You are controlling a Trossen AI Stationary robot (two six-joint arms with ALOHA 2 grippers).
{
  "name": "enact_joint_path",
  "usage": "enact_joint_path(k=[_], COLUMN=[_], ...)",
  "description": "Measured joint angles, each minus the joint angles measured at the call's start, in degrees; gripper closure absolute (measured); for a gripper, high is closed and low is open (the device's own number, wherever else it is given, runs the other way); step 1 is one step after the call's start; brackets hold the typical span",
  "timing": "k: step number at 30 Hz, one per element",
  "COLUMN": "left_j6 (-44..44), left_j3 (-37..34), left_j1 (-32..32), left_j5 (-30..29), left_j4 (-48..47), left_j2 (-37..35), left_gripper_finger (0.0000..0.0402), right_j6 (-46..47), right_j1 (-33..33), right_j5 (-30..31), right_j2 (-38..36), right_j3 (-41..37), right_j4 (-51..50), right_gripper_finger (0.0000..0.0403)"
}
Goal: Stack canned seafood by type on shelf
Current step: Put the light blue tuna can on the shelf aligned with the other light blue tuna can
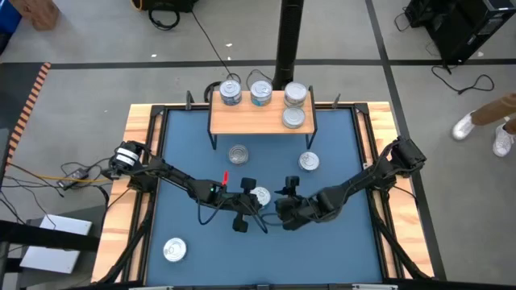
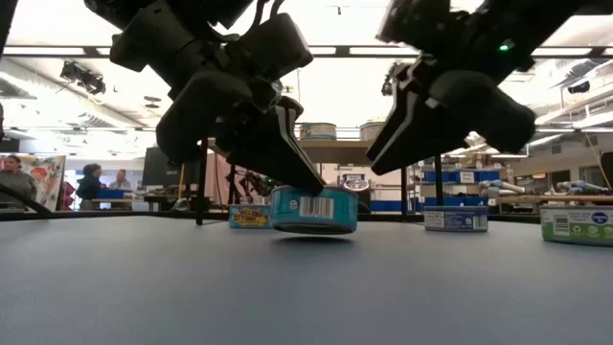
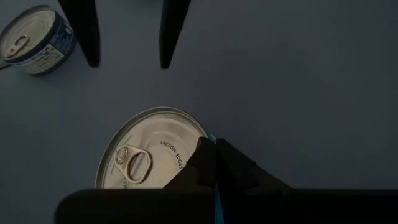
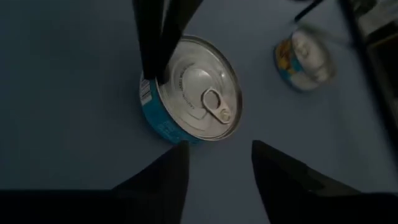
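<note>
**Tin hanging off the mat, left arm has it**

While the big blue mat (image 1: 193,242) with its wooden edges takes up most of the table, the action sits dead centre: the left gripper (image 1: 251,199) is clenched on the rim of a teal-label tin (image 2: 314,210), which the low view shows tilted and just clear of the mat. The right gripper (image 1: 284,201) sits just beside it at 3 o'clock, fingers (image 4: 165,177) spread apart and touching nothing.

The shelf (image 1: 242,118), a light-wood board on thin black legs, stands at 12 o'clock on the mat. It carries four tins (image 1: 261,94): three in a row along the far edge, one nearer at its right end. Loose tins on the mat: one (image 1: 238,154) under the shelf front, one (image 1: 309,162) toward 1 o'clock, one (image 1: 174,250) well apart at 7 o'clock.

Around the table it's grey floor with cables (image 1: 72,173) at 9 o'clock and a black post (image 1: 288,40) behind the shelf. A person's shoes (image 1: 484,133) show at 2 o'clock. The low view looks into a bright workshop with people (image 2: 91,182) at the far left.
</note>
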Motion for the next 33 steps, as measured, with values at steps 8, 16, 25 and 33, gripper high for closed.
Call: enact_joint_path(k=[8,16,25,33], left_j6=[-6.0,-11.7,-13.2,-13.2], left_j3=[1.4,1.4,1.4,1.4], left_j1=[0.3,1.7,2.4,2.4], left_j5=[0.3,1.2,5.2,6.3], left_j4=[0.3,2.3,5.3,5.7], left_j2=[0.0,-1.3,-1.4,-1.4], left_gripper_finger=[0.0399,0.0399,0.0399,0.0399], right_j6=[-7.0,-18.2,-19.0,-24.3], right_j1=[4.6,8.1,8.5,8.2], right_j5=[3.9,20.7,25.2,24.2], right_j2=[2.6,9.9,13.1,13.0], right_j3=[0.0,0.0,0.0,0.0], right_j4=[4.4,10.1,14.6,18.7], right_gripper_finger=[0.0164,0.0141,0.0138,0.0173])
